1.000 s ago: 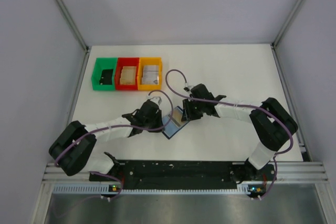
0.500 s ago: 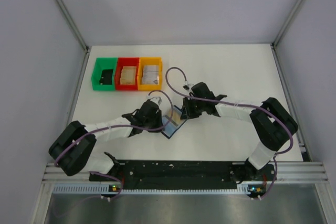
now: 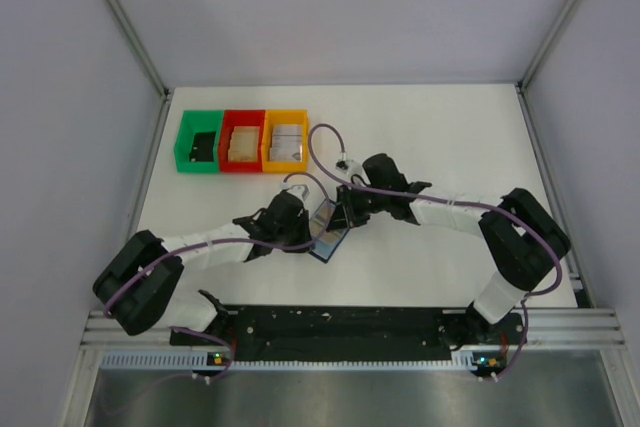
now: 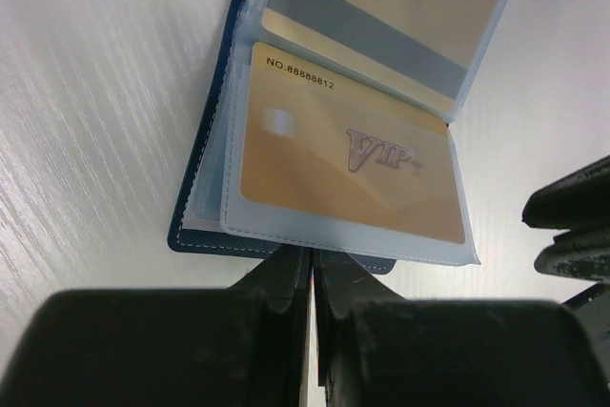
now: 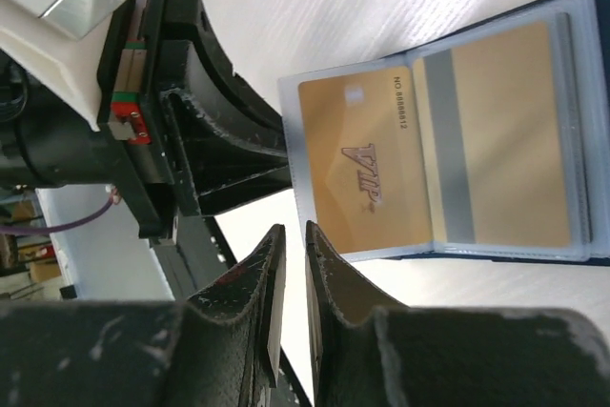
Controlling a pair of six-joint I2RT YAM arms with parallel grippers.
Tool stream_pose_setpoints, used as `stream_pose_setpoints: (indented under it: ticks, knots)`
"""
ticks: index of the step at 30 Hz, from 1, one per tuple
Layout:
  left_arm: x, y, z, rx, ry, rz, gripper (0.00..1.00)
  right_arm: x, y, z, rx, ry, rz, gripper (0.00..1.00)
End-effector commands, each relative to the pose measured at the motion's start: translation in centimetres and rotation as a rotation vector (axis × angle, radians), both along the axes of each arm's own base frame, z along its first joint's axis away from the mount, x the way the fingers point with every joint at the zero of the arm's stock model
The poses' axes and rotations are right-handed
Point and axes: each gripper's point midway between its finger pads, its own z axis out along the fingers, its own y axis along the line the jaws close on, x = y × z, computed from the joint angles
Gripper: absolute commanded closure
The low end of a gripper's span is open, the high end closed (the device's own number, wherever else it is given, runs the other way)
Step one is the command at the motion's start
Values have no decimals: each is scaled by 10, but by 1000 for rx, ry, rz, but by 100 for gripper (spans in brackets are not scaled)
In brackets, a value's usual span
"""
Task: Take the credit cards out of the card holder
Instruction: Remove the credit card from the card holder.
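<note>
Right tool [image 5: 294, 232] slid left to card holder [image 5: 434, 140], jaws narrow; left tool [image 4: 311, 256] pinches it

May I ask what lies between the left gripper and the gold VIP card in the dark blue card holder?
Left wrist view: only the clear plastic sleeve's rim and the card holder's edge separate the left gripper from the gold VIP card.

Glossy black moulded joints alternate with white-wrapped links on the left arm [image 3: 200, 244] and the right arm [image 3: 450, 212]. A thin purple cable [image 3: 318, 152] loops above each wrist. The matte black left hand [image 4: 312, 259] and right hand [image 5: 294, 233] have curved, rough, possibly printed fingers.
</note>
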Motion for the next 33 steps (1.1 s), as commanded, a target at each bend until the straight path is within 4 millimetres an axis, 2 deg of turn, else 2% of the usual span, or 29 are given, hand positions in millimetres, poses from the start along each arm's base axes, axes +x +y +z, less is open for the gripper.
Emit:
stream_pose_setpoints:
  ticks: [1,3,9,12,16,23,28,33]
  knots:
    - [6,1,11,-14,-47,27,96,-11,12,11,64,-12,74,85]
    - [4,5,17,-33,-64,56,96,-12,12,7,58,-9,75,83]
    - [3,37,41,-68,-171,210,93,8,3,-3,-48,-78,2,75]
    - [2,36,59,-148,-231,215,88,14,0,-8,-89,-100,3,72]
    - [8,22,71,-198,-242,191,85,22,6,-16,-109,-107,18,71]
    - [29,4,44,-167,-192,207,90,35,9,-30,-140,-108,15,71]
    - [29,10,23,-119,-164,223,95,36,9,-39,-142,-83,28,71]
    - [22,15,3,-87,-111,222,100,29,12,-53,-140,-24,49,71]
